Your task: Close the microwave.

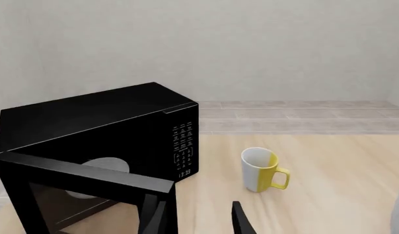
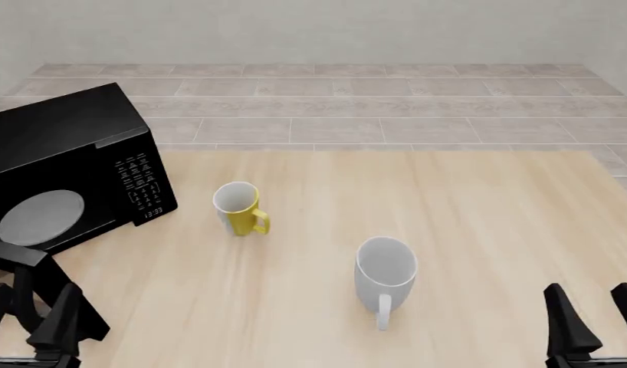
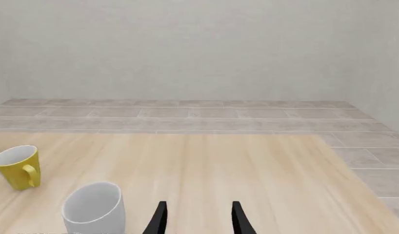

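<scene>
A glossy black microwave sits at the far-left of the counter, door swung open, white turntable plate visible inside, white-marked black keypad facing forward.

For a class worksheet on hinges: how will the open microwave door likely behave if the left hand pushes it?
The microwave door looks like a rigid panel, so it should swing shut rather than flex. The big boxy body probably stays put. The left hand sits beside the door's free edge, giving good leverage.

Black left gripper, right gripper; tapered fingers.
</scene>
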`<state>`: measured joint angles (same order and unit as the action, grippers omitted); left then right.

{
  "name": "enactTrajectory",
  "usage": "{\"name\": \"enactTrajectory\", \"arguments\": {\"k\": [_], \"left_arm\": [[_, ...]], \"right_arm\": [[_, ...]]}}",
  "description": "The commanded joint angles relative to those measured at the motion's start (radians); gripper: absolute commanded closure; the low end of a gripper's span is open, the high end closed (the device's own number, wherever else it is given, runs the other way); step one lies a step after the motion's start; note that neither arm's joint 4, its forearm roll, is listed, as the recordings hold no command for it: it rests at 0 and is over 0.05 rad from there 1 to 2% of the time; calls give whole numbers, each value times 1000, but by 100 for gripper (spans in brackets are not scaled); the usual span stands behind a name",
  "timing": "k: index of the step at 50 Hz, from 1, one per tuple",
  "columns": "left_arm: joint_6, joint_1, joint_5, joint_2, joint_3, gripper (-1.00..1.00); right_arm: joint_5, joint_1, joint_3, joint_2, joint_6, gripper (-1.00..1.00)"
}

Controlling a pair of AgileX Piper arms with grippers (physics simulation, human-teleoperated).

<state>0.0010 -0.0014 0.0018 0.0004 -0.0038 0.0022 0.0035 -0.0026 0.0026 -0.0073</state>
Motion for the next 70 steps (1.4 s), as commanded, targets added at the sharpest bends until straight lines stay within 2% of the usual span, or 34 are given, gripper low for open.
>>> {"name": "enactTrajectory", "arguments": {"k": [1, 5, 7, 10, 15, 17, 25, 28, 29, 36, 37, 41, 44, 45, 47, 56, 63, 70], "left_arm": [[-5, -7, 13, 1, -13, -100], [14, -6, 14, 0, -18, -100], [34, 23, -1, 0, -17, -100], [-1, 7, 20, 4, -14, -100], [25, 24, 15, 4, -15, -100], [18, 52, -7, 29, -9, -100], [-1, 77, -111, 163, 3, -100], [41, 90, -107, 157, 4, -100], [27, 85, -110, 164, 4, -100], [41, 105, -226, 318, 4, -100], [49, 105, -288, 393, 4, -100], [36, 121, -400, 520, 4, -100], [40, 115, -439, 568, 4, -100], [54, 118, -466, 602, 4, -100], [38, 119, -529, 683, 4, -100], [17, 136, -636, 812, 4, -100], [-6, 130, -762, 978, 4, -100], [0, 145, -816, 1030, 4, -100]], "right_arm": [[11, 11, -25, 4, -34, -100], [18, 13, -28, 1, -40, -100], [9, 11, -30, 6, -46, -100], [10, 13, -23, 1, -58, -100], [13, 22, -37, 6, -58, -100], [17, 19, -37, 2, -65, -100], [10, 20, -41, 5, -57, -100], [3, 17, -37, 6, -53, -100], [-1, 12, -35, 5, -51, -100], [-9, 19, -27, 4, -47, -100], [-7, 19, -30, 3, -42, -100], [-12, 13, -28, 3, -43, -100], [-18, 13, -16, -1, -49, -100], [-20, 14, -13, -1, -48, -100], [-20, 15, -22, 1, -41, -100], [-22, 18, -21, -2, -41, -100], [-40, 35, -17, -2, -37, -100], [-44, 42, -14, -2, -42, -100]]}}
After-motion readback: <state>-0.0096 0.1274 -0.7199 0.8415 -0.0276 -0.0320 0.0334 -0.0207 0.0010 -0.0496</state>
